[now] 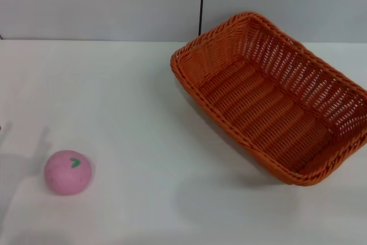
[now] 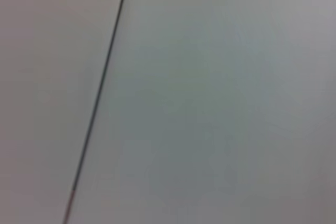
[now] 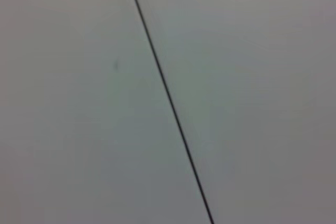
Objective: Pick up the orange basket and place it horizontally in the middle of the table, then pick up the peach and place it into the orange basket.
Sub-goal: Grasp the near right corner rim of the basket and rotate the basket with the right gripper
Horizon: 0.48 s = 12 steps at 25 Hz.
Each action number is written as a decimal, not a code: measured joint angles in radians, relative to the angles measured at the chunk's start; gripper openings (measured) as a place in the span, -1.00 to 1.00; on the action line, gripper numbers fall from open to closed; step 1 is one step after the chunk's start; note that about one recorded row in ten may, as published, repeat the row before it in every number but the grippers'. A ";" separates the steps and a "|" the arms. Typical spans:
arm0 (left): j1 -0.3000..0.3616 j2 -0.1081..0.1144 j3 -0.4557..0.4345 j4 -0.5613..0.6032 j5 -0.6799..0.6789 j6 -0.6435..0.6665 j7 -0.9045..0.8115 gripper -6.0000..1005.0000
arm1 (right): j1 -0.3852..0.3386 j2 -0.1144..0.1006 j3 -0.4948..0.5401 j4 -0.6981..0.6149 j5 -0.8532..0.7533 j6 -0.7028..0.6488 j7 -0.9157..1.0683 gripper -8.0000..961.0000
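In the head view the orange basket [image 1: 275, 98] lies on the white table [image 1: 132, 113] at the right, set at a slant, its long side running from the back middle toward the right edge. It holds nothing. The pink peach [image 1: 68, 171] with a green leaf mark sits at the front left, well apart from the basket. Neither gripper shows in any view; only faint shadows fall on the table at the far left. Both wrist views show a plain grey wall with a thin dark seam.
A grey wall with a dark vertical seam [image 1: 202, 4] stands behind the table's far edge. Bare tabletop lies between the peach and the basket.
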 joint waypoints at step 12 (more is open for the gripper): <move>0.018 0.004 0.024 -0.053 -0.008 0.020 -0.010 0.60 | -0.017 -0.009 0.010 -0.378 -0.295 0.082 0.350 0.69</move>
